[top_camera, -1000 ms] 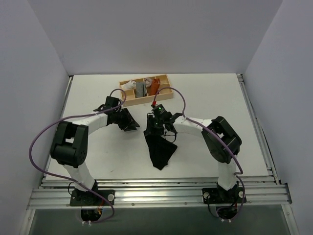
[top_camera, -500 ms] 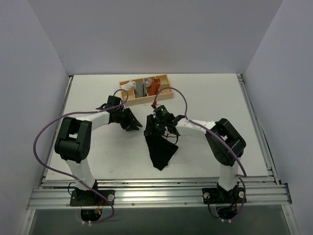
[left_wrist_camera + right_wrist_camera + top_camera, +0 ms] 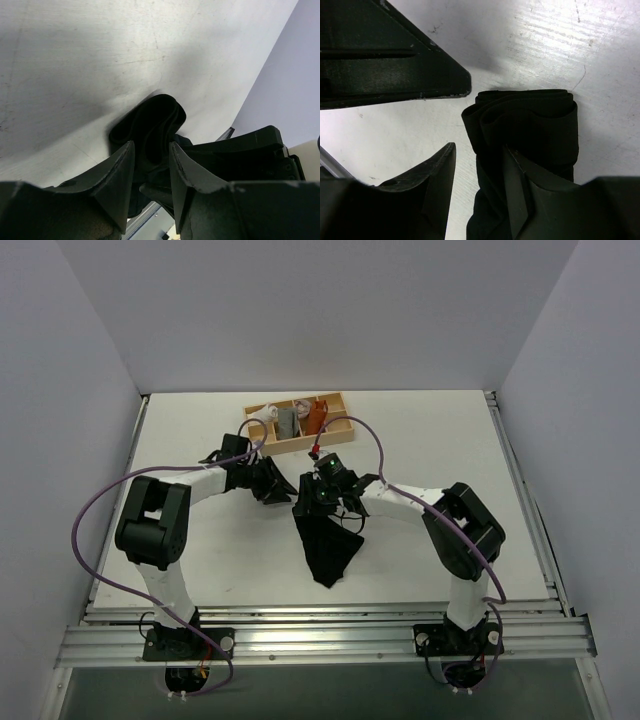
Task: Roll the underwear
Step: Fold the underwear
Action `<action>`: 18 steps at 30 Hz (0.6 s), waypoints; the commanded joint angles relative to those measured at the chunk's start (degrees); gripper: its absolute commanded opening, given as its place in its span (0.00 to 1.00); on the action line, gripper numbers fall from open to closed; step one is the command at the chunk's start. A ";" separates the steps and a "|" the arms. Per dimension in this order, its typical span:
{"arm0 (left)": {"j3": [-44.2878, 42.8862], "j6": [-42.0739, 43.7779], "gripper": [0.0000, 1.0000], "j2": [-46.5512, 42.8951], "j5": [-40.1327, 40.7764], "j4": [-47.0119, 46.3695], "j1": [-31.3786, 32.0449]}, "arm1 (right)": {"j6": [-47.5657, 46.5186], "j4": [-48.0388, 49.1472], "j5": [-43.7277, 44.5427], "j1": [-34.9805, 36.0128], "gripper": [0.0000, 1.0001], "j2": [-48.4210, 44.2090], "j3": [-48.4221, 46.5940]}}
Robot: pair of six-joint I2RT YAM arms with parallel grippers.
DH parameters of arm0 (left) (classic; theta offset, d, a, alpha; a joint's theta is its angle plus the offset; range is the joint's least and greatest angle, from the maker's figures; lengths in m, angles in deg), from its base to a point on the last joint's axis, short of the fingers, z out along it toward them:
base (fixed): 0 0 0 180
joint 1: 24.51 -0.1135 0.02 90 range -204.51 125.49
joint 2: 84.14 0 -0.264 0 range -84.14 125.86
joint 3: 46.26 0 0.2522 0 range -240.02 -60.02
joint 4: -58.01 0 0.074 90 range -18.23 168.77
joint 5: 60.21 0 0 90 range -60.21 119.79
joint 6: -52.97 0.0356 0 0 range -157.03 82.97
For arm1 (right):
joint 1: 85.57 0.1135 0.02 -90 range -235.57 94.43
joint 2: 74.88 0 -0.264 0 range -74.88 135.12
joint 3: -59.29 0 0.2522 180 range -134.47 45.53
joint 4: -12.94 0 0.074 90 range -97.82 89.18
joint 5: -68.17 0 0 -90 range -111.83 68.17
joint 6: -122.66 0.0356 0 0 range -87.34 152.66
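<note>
The black underwear [image 3: 325, 545] lies on the white table, long and narrow, with its far end turned over into a loose roll [image 3: 530, 122]. My right gripper [image 3: 322, 495] is at that rolled end. Its jaws stand apart [image 3: 479, 148], one finger [image 3: 522, 187] against the cloth, the other over bare table. My left gripper [image 3: 274, 483] is just left of the roll. Its jaws are a little apart [image 3: 151, 146] and point at the rolled end [image 3: 150, 122], which lies just beyond the tips.
A small wooden tray [image 3: 346, 418] stands at the back with a white roll [image 3: 265, 413], a grey roll [image 3: 288, 420] and an orange-brown roll [image 3: 316, 415]. White walls close the table at the left, back and right. Purple cables arc over both arms.
My left gripper has moved right, closer to the rolled end of the underwear. The right gripper and the cloth have barely shifted.
</note>
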 commanded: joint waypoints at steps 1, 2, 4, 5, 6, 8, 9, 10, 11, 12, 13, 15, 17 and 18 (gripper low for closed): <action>-2.81 1.31 0.43 0.03 -2.27 -1.48 0.88 | -1.06 -0.01 -0.75 0.17 0.38 -4.08 -0.73; -2.81 1.83 0.43 0.03 -2.27 -1.39 0.97 | -1.06 -0.18 -0.84 0.08 0.38 -3.99 -0.82; -2.72 2.36 0.44 0.47 -2.79 -0.86 1.50 | -1.06 -0.19 -1.01 0.08 0.38 -3.73 -0.82; -2.55 2.80 0.44 0.56 -3.06 -0.86 1.59 | -0.97 -0.10 -1.01 0.08 0.38 -3.73 -0.82; -2.54 3.06 0.45 0.82 -3.32 -0.94 1.76 | -0.88 -0.01 -1.10 0.08 0.38 -3.64 -0.73; -2.63 3.76 0.46 1.87 -4.72 -1.12 2.38 | -0.62 0.25 -1.19 0.08 0.38 -3.64 -0.55; -2.72 4.03 0.46 2.31 -5.16 -1.12 2.55 | -0.53 0.34 -1.19 0.17 0.38 -3.55 -0.55; -2.89 4.38 0.46 2.67 -5.34 0.01 2.82 | -0.36 0.52 -1.19 0.17 0.38 -3.55 -0.38; -3.42 5.60 0.45 3.19 -4.82 1.15 3.17 | -0.35 0.60 -1.10 0.08 0.38 -3.55 -0.38; -3.51 6.31 0.45 3.28 -4.12 2.03 3.34 | -0.27 0.61 -1.10 0.17 0.38 -3.55 -0.38; -3.60 6.93 0.46 3.20 -2.37 4.13 3.52 | -0.27 0.52 -1.10 0.17 0.38 -3.55 -0.38; -3.77 8.77 0.45 3.28 -0.34 6.34 3.79 | -0.27 0.34 -1.10 0.17 0.38 -3.64 -0.38; -3.51 9.83 0.44 3.37 2.02 7.93 3.79 | -0.27 0.08 -0.93 0.17 0.38 -3.90 -0.38; -3.25 10.09 0.43 3.37 2.73 8.28 3.79 | -0.27 -0.18 -0.84 0.17 0.38 -3.99 -0.47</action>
